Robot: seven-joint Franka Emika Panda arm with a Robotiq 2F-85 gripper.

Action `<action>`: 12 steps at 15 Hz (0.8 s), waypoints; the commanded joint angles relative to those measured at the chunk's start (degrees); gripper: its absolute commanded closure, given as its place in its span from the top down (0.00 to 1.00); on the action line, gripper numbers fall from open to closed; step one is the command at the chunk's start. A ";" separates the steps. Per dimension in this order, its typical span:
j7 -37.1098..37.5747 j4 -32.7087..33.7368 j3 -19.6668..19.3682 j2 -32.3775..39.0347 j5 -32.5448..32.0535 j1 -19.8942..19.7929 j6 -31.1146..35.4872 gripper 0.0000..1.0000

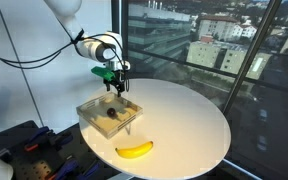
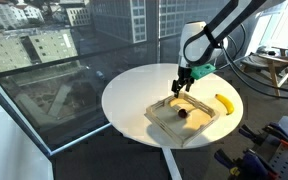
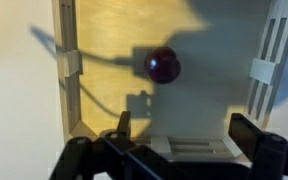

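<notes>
My gripper (image 1: pixel 115 88) hangs above a shallow wooden tray (image 1: pixel 92 106) on a round white table (image 1: pixel 184 120); it also shows in an exterior view (image 2: pixel 181 88). A dark round fruit, like a plum (image 3: pixel 163 66), lies inside the tray; it shows in both exterior views (image 1: pixel 111 113) (image 2: pixel 183 113). In the wrist view my gripper (image 3: pixel 184 128) has its fingers spread wide with nothing between them, above the tray floor near one wall. A yellow banana (image 1: pixel 135 149) lies on the table beside the tray (image 2: pixel 223 103).
The table stands by large windows over a city. Dark equipment and cables sit on the floor near the table (image 1: pixel 24 145). A wooden chair (image 2: pixel 274 68) stands behind the arm.
</notes>
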 commanded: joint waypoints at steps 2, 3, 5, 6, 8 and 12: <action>-0.54 0.89 -0.37 1.23 -0.58 0.42 1.27 1.00; -0.46 0.78 -0.38 1.38 -0.73 0.55 1.56 1.00; -0.26 0.58 -0.45 1.66 -1.10 0.86 2.18 1.00; -0.25 0.48 -0.44 1.76 -1.16 0.95 2.47 1.00; -0.04 0.30 -0.54 2.00 -1.49 1.29 2.93 1.00; -0.02 -0.05 -0.50 2.35 -1.55 1.59 3.31 1.00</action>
